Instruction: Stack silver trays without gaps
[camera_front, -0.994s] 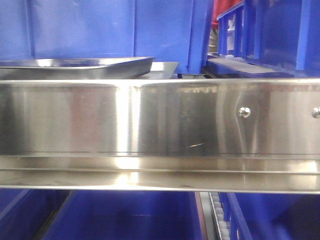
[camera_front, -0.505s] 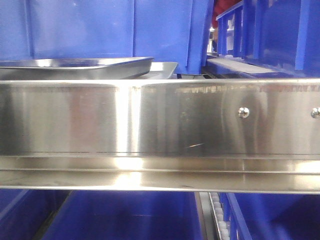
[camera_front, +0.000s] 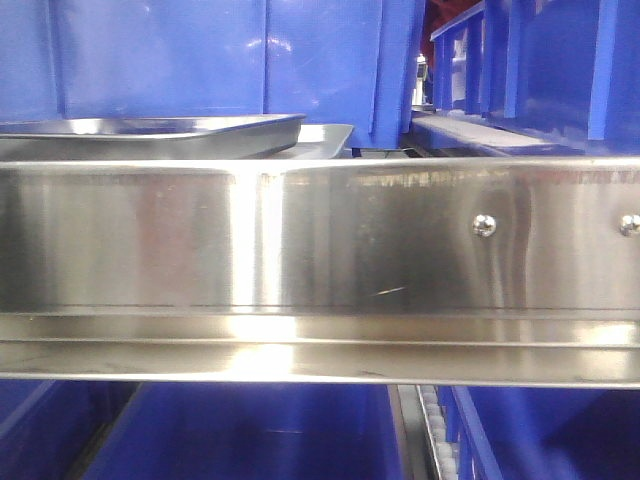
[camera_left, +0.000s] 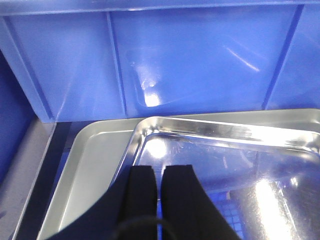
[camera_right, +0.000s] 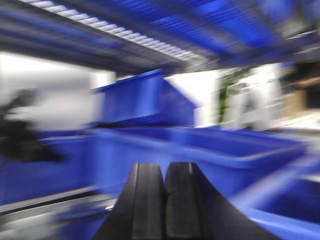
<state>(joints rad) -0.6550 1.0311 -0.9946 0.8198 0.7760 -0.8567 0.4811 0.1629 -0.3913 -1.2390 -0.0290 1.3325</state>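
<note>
steel, mirror-bright: the upper silver tray (camera_left: 235, 170) sits skewed inside the lower silver tray (camera_left: 92, 160), whose matte floor and rounded corner show to its left. both lie on the shelf just in front of a big blue bin (camera_left: 165, 60), above the broad steel shelf rail (camera_front: 320, 240) with its two screws (camera_front: 484, 225). left gripper (camera_left: 159, 187) hangs over the upper tray's near corner, black fingers pressed together, holding nothing. right gripper (camera_right: 164, 195) is likewise closed and empty, facing blurred blue bins (camera_right: 150, 100).
</note>
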